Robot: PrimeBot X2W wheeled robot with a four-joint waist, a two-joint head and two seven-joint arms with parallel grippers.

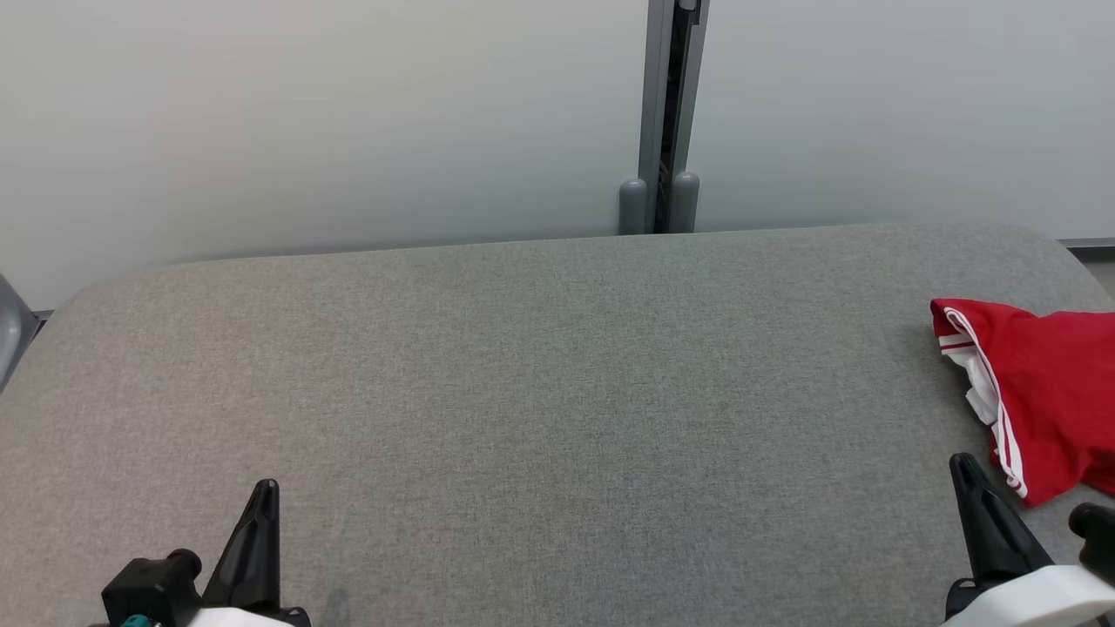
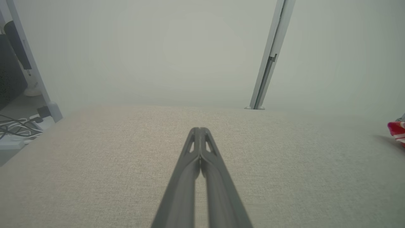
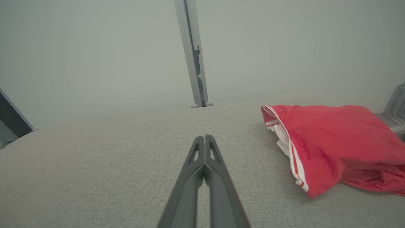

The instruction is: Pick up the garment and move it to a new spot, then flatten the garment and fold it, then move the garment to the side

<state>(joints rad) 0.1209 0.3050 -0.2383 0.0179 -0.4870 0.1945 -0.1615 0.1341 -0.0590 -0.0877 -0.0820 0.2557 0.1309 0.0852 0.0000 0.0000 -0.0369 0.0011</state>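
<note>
The garment (image 1: 1041, 392) is red with white stripes along one edge, lying bunched at the right edge of the grey padded table (image 1: 540, 392). The right wrist view has the garment (image 3: 332, 142) to the right of my fingers, and a sliver of the garment (image 2: 397, 130) sits at the far right of the left wrist view. My right gripper (image 1: 962, 466) stands just left of the garment's near corner, apart from it. Its fingers (image 3: 208, 152) are pressed together, shut on nothing. My left gripper (image 1: 266, 488) is at the near left, fingers (image 2: 204, 145) shut and empty.
A pale wall with a grey vertical post (image 1: 666, 113) runs behind the table. Cables (image 2: 15, 126) and a frame leg lie off the table's left side. A grey metal part (image 3: 395, 107) stands beyond the garment at the right edge.
</note>
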